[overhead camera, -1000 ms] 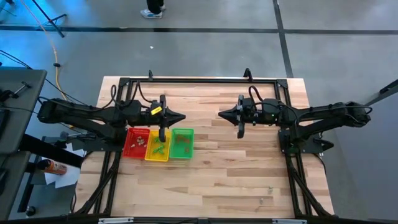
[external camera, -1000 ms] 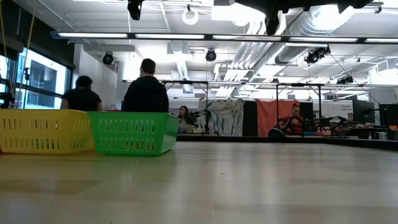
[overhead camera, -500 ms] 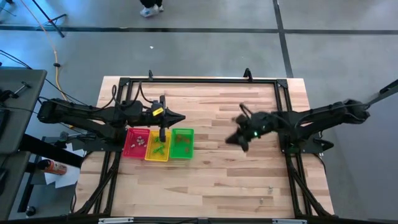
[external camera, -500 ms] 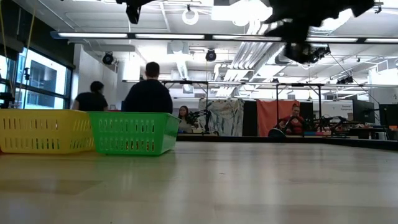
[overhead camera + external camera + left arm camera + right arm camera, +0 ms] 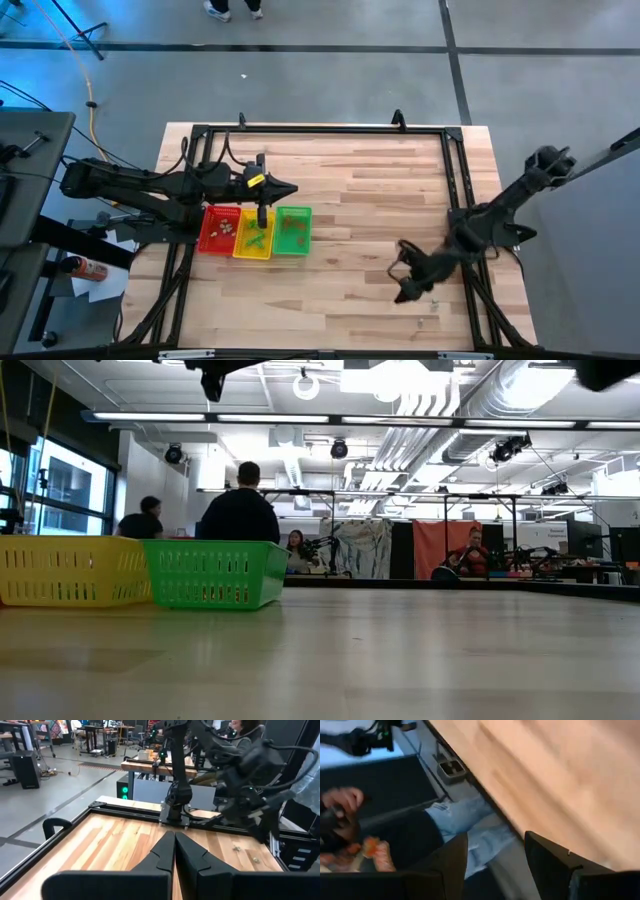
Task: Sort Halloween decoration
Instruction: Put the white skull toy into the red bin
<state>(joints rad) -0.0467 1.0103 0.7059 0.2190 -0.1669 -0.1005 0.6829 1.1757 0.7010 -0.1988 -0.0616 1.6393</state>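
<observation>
R tool [image 5: 404, 291] now low by near-right table [image 5: 350, 200] edge, fingers apart; formerly mid-table, shut.

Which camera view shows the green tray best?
The high view: it shows the green tray whole from above, with small trinkets inside, beside the yellow tray. The low view shows only its slatted side wall. Neither wrist view shows it.
</observation>
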